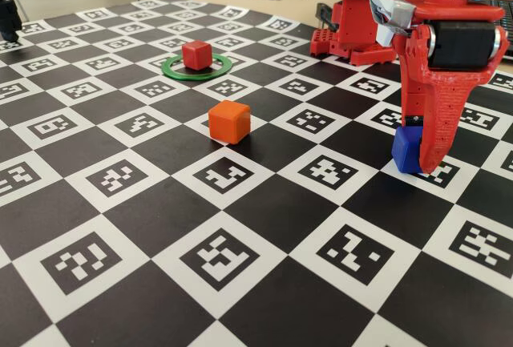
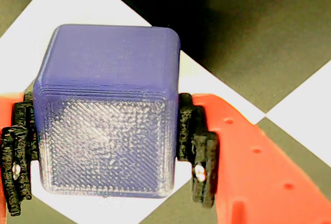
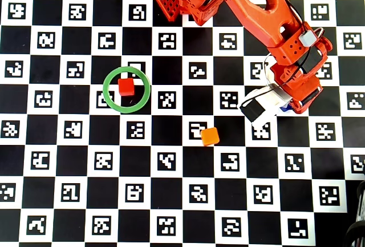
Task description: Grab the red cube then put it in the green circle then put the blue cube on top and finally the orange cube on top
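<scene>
We see the red cube (image 1: 195,54) sitting inside the green circle (image 1: 196,67) on the checkered worktop (image 1: 160,227), the orange cube (image 1: 229,121) alone nearer the camera, and, well right, the jaws clamped on the blue cube (image 2: 108,110), low over the worktop.

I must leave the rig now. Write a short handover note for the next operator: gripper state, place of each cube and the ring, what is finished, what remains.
Gripper: shut on the blue cube, low at the board, right side of the fixed view.
Red cube: already inside the green circle.
Orange cube: free on the board, between ring and arm, untouched.
Done: red placed.
Left: carry blue onto red, then stack orange on top.
</scene>
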Motion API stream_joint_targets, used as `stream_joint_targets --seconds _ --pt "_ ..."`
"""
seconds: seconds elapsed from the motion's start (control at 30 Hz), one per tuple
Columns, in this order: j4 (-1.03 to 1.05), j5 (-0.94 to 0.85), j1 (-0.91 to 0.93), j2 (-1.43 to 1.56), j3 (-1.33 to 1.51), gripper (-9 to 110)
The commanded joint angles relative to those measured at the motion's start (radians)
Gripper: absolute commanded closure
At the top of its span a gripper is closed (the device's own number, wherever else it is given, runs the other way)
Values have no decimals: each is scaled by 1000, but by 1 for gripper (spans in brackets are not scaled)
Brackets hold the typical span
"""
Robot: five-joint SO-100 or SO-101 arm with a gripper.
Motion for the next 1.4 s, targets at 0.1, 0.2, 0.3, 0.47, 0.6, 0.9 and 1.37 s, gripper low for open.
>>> stream_joint_targets --seconds 0.1,0.2,0.3,0.47,0.6,0.9,1.37 --pt "80 23 28 126 -34 94" --pt "158 23 63 181 -83 97" --pt "270 9 153 235 -163 97" --pt "402 -87 396 319 -236 99" --pt "479 -132 638 353 -262 99" --pt "589 -451 1132 394 -291 99" --pt "522 -661 1393 423 -169 99"
